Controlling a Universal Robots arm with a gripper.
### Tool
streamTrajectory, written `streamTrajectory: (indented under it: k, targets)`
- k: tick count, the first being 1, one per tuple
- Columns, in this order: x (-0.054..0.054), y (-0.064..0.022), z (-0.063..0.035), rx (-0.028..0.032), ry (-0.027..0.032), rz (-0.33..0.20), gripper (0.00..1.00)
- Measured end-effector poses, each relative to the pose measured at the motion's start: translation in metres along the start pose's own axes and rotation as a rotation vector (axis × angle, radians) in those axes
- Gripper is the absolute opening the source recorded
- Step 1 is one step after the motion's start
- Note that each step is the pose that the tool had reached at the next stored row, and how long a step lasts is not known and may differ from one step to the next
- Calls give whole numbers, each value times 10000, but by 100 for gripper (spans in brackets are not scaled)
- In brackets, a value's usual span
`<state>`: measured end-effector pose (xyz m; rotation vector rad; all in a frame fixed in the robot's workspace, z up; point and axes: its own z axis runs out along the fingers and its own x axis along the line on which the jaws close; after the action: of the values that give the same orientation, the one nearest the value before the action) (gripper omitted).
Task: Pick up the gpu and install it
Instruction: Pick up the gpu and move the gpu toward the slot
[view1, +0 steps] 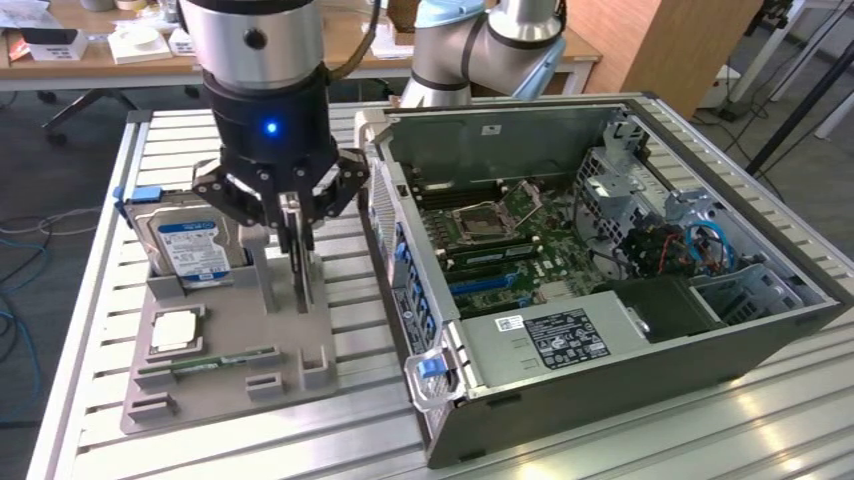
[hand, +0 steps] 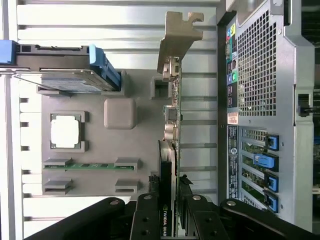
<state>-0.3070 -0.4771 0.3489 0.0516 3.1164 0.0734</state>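
Note:
The gpu (view1: 306, 278) hangs on edge above the grey holder plate (view1: 247, 325), a thin dark card. In the wrist view the gpu (hand: 170, 160) runs edge-on from its silver bracket (hand: 177, 35) down between my fingers (hand: 146, 216). My gripper (view1: 296, 238) hangs straight over the card with both fingers pressed against its sides, shut on it. The gripper (hand: 169, 222) grips the card at the end away from the bracket. The card's lower edge is clear of the holder plate (hand: 100, 152).
An open computer case (view1: 747, 330) lies beside the holder, motherboard (view1: 514, 245) exposed; its rear panel (hand: 270, 100) is close to the card. On the holder: a hard drive (view1: 194, 248) (hand: 65, 80), a processor (view1: 176, 330) (hand: 65, 131) and a green memory stick (view1: 214, 362) (hand: 85, 166).

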Motion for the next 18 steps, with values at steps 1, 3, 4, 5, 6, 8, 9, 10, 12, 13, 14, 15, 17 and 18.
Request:
streamTrajectory:
  k: [1,3,4,5,6,8,9,10,12,13,14,15,17,18]
  targets:
    - [-1,2,-34,0,0,0,26]
    - [-2,5,-102,0,0,0,26]
    - [-3,6,-135,0,0,0,26]
    - [-4,8,-169,0,0,0,26]
    - [-5,9,-201,1,0,0,26]
    - [-6,13,-264,0,0,0,26]
    - [-7,14,-295,0,0,0,26]
    - [-8,16,-330,-1,0,0,26]
    - [-9,19,-391,-1,0,0,26]
    - [-10,20,-421,0,0,0,26]
    - [-10,21,-447,0,0,0,26]
    - [-11,22,-473,0,0,0,26]
    - [-12,25,-527,0,0,0,26]
    - [-13,26,-553,1,0,0,26]
